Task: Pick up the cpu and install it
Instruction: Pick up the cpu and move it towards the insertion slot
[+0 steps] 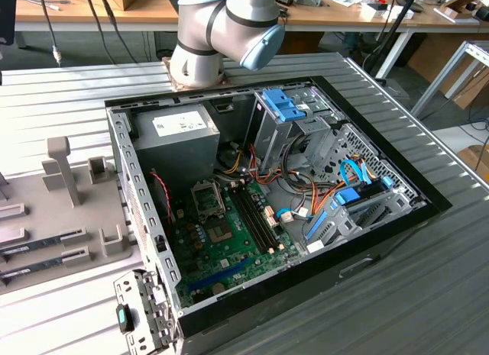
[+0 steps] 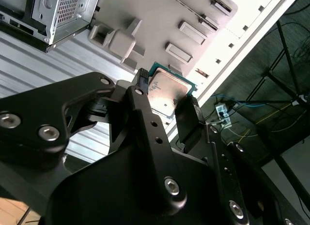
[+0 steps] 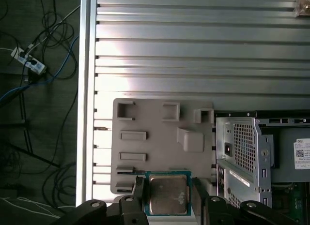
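Tool (image 3: pixel 168 195) clamps the cpu (image 3: pixel 167 200) by two opposite edges, held aloft over the grey tray (image 3: pixel 160 121) on the ribbed desk (image 3: pixel 193 51)

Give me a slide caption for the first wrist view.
Gripper holds the cpu above the grey tray, beside the computer case.

Tray (image 3: pixel 160 138) beside case (image 3: pixel 242 147); cpu (image 2: pixel 164 89) in end effector (image 2: pixel 167 93).

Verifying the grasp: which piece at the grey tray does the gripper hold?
The cpu, the only silvery square with a green rim, clamped in the gripper; the blocks on the tray are grey.
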Tool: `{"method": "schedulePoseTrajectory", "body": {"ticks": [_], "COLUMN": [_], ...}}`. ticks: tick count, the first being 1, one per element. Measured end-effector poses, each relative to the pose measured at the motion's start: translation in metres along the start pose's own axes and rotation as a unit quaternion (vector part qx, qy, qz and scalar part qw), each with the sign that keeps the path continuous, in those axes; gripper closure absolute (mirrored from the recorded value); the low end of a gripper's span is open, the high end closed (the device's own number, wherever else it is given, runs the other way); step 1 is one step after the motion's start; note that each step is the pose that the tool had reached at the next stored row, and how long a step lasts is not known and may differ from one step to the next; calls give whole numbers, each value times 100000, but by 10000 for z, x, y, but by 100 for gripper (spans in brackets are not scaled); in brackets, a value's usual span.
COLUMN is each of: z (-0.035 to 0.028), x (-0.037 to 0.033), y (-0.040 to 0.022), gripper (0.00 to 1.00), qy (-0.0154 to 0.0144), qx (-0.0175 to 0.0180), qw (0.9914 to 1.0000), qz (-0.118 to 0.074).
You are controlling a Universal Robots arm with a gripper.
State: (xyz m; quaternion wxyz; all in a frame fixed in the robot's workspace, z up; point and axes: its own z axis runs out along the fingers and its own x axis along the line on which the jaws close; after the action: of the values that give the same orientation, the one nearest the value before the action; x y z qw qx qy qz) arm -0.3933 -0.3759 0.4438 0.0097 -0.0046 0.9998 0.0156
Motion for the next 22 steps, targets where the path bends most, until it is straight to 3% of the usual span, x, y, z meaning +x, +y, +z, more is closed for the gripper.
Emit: {"method": "schedulePoseTrajectory", "body": {"ticks": [22], "z": [16], "x": [-98], "y": [-1], "gripper": [53], "qy": [-4], "qx": [-3], "qw": [100000], "qz": [-1]}}
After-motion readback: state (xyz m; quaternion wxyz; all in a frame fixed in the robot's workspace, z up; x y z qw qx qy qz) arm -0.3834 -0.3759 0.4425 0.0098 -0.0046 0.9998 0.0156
